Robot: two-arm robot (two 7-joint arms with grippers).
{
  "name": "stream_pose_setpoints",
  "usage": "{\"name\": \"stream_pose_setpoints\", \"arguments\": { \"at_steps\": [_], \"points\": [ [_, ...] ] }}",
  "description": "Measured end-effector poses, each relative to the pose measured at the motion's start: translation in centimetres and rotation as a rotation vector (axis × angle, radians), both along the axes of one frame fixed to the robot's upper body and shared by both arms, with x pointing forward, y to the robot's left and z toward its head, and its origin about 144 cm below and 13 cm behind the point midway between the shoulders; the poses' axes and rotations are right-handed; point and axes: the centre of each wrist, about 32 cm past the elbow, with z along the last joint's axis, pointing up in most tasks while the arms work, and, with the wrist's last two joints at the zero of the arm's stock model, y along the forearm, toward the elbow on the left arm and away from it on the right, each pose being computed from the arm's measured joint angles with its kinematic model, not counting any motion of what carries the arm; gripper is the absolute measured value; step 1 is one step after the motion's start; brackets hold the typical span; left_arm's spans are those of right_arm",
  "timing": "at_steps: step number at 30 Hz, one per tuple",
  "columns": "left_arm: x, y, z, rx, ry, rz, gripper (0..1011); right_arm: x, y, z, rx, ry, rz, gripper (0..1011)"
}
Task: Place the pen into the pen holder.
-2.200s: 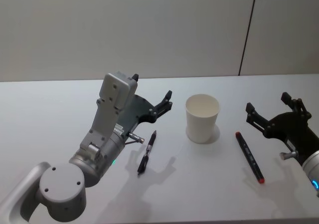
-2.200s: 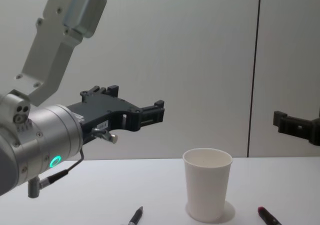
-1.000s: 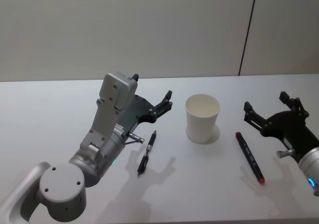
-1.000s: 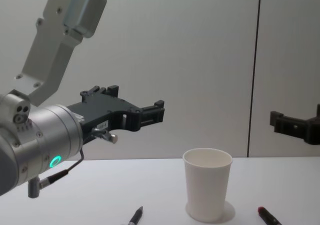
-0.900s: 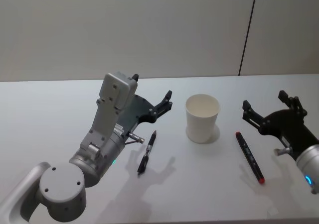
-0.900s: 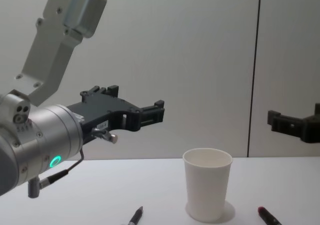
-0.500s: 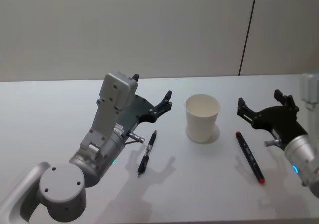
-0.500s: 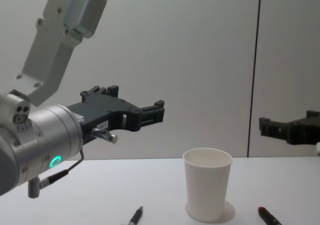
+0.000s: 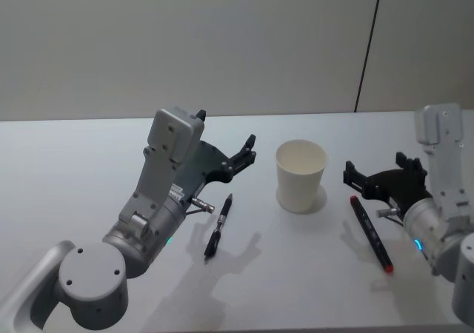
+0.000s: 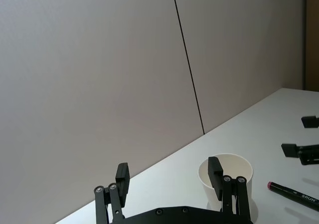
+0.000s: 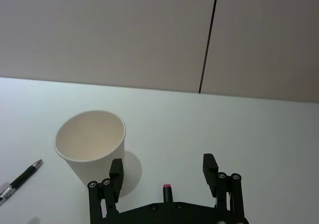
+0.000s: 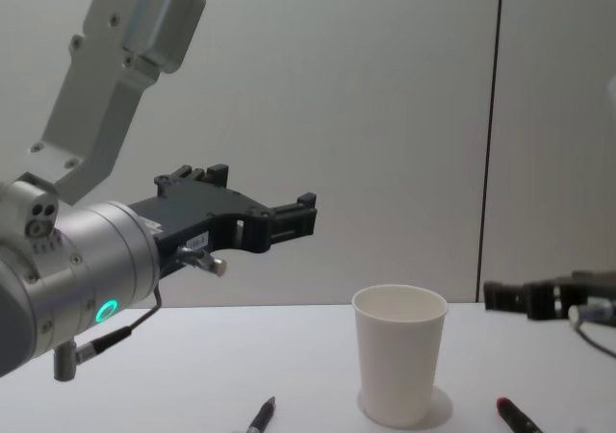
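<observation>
**Black jaws spread over the marker, right of the cup**

Black and empty, the jaws of the right gripper (image 9: 376, 172) stand released and wide apart, low over the counter (image 9: 74, 163) just right of the cup (image 9: 300, 177). The right wrist view shows the red end of the marker (image 9: 370, 233) lying on the line between them. So the jaws already straddle the barrel crosswise, which I judge to be the right alignment for a pinch.

The marker lies flat on the counter to the cup's right, with one red end near the cup's base and the other pointing away from it. It is apart from the cup and not yet gripped.

The next move probably calls for a straight descent, closing on the barrel above its middle so it hangs steady once tilted upright. The cup is light paper and open-topped. A knock on its rim could tip it, so the marker should go in from above, tip first, and be let go only once it is inside.

Left of the cup, the left gripper (image 9: 226, 129) hangs idle above the counter with its jaws open too. A slim black pen (image 9: 218, 226) lies flat beneath it.
</observation>
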Motion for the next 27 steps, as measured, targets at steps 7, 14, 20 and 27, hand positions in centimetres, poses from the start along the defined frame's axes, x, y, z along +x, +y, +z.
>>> {"name": "stream_pose_setpoints", "arguments": {
  "at_steps": [7,14,20,27],
  "points": [
    [0.0,0.0,0.0,0.0,0.0,0.0,1000,1.0,0.5,-0.6,0.011,0.094,-0.021,1002],
    [0.0,0.0,0.0,0.0,0.0,0.0,1000,2.0,0.8,-1.6,0.018,0.183,-0.047,1001],
    [0.0,0.0,0.0,0.0,0.0,0.0,1000,2.6,0.9,-2.5,0.014,0.236,-0.062,1002],
    [0.0,0.0,0.0,0.0,0.0,0.0,1000,3.2,0.9,-3.5,0.008,0.277,-0.072,1002]
  ]
}}
